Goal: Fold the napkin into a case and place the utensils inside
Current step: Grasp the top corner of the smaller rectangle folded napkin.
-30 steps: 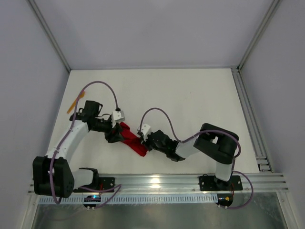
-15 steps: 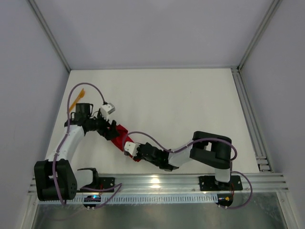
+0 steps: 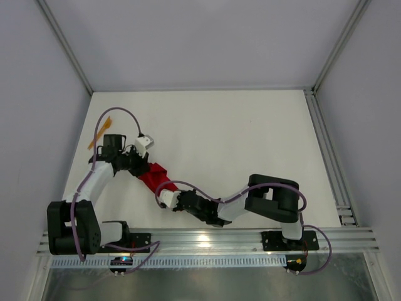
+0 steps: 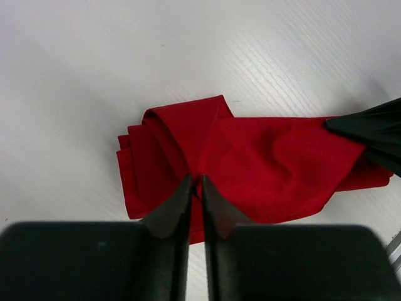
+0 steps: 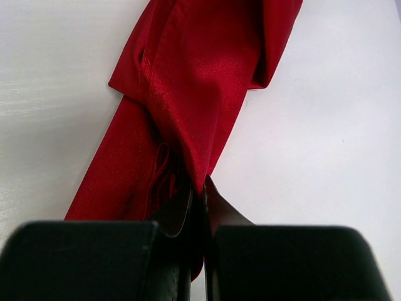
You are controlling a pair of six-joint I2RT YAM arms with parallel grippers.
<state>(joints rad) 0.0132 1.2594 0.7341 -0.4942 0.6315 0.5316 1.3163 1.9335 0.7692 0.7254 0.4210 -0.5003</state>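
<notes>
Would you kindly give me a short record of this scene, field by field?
napkin: red, loosely folded and rumpled on the table, not yet a case
left tool: shut on the napkin's far end
right tool: shut on the napkin's near end
utensil: orange, at the table's left edge, apart from the napkin

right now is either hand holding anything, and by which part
Both hold the napkin: the left hand pinches a fold near its layered end, the right hand pinches a ridge at the opposite end.
</notes>
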